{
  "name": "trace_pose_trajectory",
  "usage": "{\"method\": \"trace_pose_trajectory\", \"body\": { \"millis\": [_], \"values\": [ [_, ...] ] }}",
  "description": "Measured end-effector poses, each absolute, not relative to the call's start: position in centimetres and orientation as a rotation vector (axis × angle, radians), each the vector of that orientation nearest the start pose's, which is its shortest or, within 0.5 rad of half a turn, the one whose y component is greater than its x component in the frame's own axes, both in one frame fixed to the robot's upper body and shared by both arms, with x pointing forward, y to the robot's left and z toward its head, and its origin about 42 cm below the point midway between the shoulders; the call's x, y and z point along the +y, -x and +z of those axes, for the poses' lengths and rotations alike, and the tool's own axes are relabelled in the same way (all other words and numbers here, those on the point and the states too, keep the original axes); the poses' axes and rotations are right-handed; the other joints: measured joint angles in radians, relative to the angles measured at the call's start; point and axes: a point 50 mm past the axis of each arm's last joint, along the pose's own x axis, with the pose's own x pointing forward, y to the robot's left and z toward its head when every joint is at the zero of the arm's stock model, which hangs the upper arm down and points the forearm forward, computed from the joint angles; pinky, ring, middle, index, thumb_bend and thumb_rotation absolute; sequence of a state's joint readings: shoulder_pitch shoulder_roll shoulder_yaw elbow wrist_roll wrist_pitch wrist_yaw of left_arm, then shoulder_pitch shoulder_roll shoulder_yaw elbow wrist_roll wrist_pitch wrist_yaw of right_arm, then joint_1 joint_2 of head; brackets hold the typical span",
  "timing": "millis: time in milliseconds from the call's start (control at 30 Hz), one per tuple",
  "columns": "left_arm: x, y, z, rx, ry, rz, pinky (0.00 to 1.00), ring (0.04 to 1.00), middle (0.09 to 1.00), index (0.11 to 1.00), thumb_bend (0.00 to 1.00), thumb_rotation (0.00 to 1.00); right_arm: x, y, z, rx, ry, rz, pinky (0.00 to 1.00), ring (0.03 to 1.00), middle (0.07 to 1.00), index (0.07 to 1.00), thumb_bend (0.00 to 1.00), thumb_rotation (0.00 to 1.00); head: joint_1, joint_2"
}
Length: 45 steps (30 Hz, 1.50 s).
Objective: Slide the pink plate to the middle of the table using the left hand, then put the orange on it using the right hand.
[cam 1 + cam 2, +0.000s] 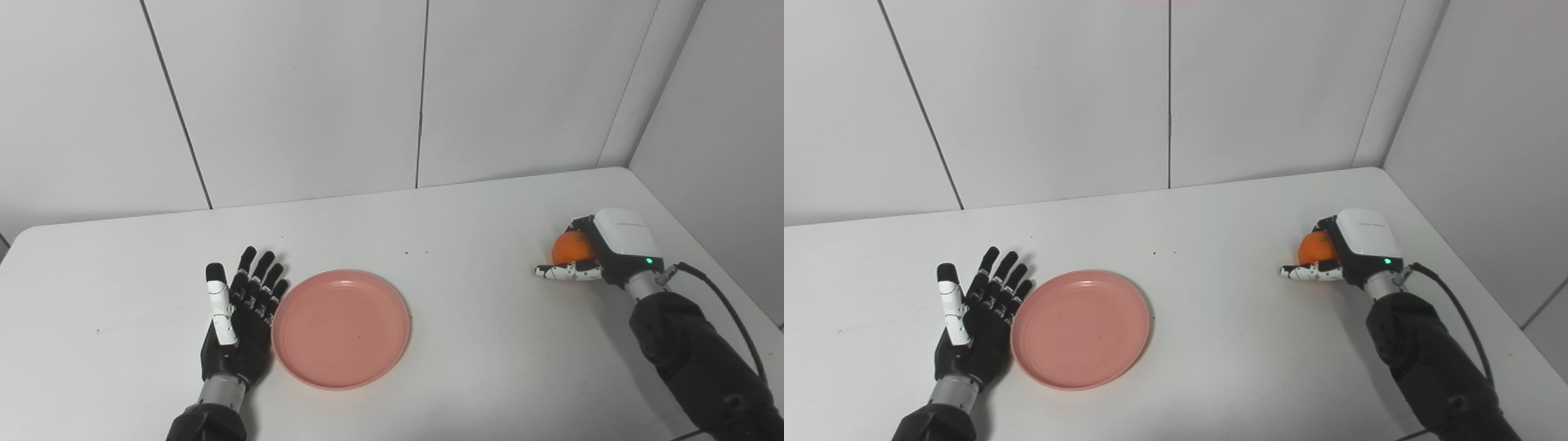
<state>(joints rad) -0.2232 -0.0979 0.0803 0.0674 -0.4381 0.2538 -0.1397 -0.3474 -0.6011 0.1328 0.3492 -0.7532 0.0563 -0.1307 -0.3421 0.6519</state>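
Right hand (pixel 603 254) wraps the orange (pixel 571 247) at right of frame; firm, round, apt to roll, best cupped around its middle. Pink plate (pixel 341 327) lower centre, left hand (pixel 240 312) spread flat beside it

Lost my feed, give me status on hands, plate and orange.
Left hand open, flat beside pink plate. Right hand shut on orange at table's right side. Plate bare, path between clear.

Orange (pixel 572 248): mostly hidden behind right hand (pixel 603 250); only its left part shows, contact w/ surface (pixel 465 343) can't be seen. Right hand's fingers on far side hidden. Both forearms cut off at bottom edge. Surface cut off left & bottom.
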Motion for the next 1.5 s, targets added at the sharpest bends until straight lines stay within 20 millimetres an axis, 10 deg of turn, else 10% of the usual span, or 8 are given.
{"method": "trace_pose_trajectory", "body": {
  "millis": [867,1500],
  "values": [
    [15.5,-34.7,13.4,0.075,0.557,-0.219,1.00,0.974,0.963,1.000,0.86,0.88,-39.6,-38.6,18.3,-0.051,1.368,-0.081,0.09,0.141,0.198,0.231,0.66,0.34,0.072,0.000],
    [13.2,-34.4,13.6,0.089,0.554,-0.228,1.00,0.952,0.947,1.000,0.86,0.89,-36.1,-38.3,26.4,-0.321,1.296,-0.078,0.11,0.156,0.217,0.242,0.67,0.39,0.175,0.017]
  ]
}}
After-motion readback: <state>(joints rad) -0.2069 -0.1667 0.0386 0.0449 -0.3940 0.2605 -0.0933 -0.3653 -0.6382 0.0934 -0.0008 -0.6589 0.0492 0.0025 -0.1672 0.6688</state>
